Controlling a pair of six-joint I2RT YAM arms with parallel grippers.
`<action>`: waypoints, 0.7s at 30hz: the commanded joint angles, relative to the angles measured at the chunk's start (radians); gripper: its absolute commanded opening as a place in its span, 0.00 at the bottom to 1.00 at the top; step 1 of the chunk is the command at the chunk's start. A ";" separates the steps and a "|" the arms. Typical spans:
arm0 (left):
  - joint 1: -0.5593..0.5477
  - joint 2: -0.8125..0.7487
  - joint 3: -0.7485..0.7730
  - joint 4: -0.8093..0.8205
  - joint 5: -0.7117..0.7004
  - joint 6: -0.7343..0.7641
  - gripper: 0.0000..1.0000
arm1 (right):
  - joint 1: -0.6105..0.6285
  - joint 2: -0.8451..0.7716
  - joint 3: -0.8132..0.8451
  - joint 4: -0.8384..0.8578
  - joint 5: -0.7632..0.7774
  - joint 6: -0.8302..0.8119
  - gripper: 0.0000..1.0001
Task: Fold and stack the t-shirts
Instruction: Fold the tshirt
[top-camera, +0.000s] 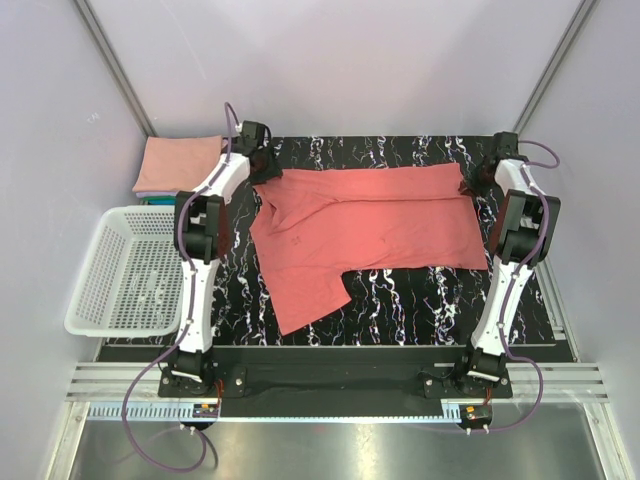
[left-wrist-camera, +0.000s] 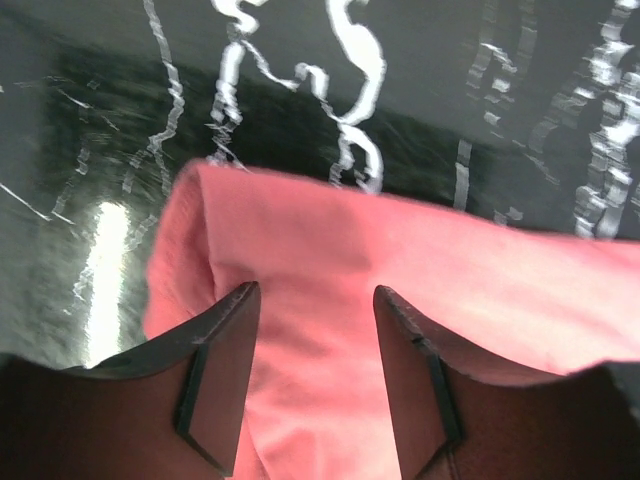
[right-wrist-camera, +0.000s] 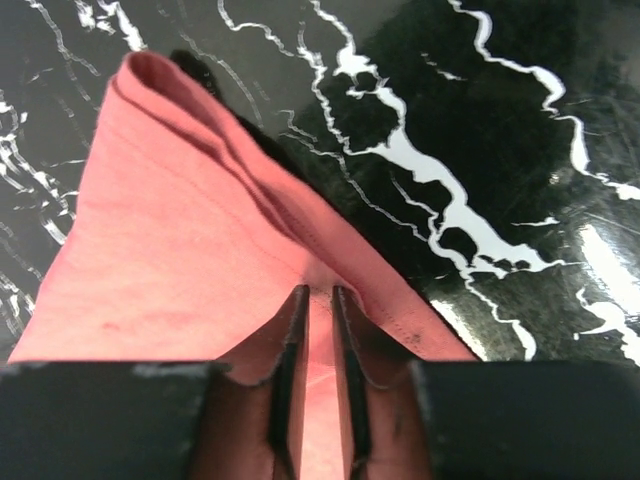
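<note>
currently, coral-red t-shirt (right-wrist-camera: 180, 250) corner — pinched in right end effector (right-wrist-camera: 320, 293)

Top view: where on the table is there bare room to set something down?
Bare table between coral shirt hem, right arm and near edge; a thin strip beyond the shirt's far edge. Crowded: far left, by folded stack and left arm.

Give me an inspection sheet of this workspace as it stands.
Surface: black marbled tabletop, glossy, with glare patches.
Job's things: coral-red t-shirt lying across the tabletop, one sleeve toward the bases; salmon-pink folded shirt on a teal folded shirt at the far left corner.
Clutter: white mesh basket on the left side of the table.
Grippers: left gripper open over the shirt's far left edge; right gripper shut on its far right corner.
Cables: purple cables loop at both bases, off the cloth.
Surroundings: white enclosure walls; nothing else seen.
</note>
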 joint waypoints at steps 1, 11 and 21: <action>0.006 -0.163 -0.006 0.060 0.112 -0.022 0.56 | 0.000 -0.019 0.066 -0.001 -0.046 -0.029 0.25; -0.054 -0.271 -0.095 -0.020 0.227 0.100 0.56 | 0.010 -0.209 0.022 -0.078 -0.077 -0.009 0.44; -0.126 -0.239 -0.161 -0.055 0.244 0.243 0.54 | 0.106 -0.461 -0.155 -0.060 -0.176 0.000 0.45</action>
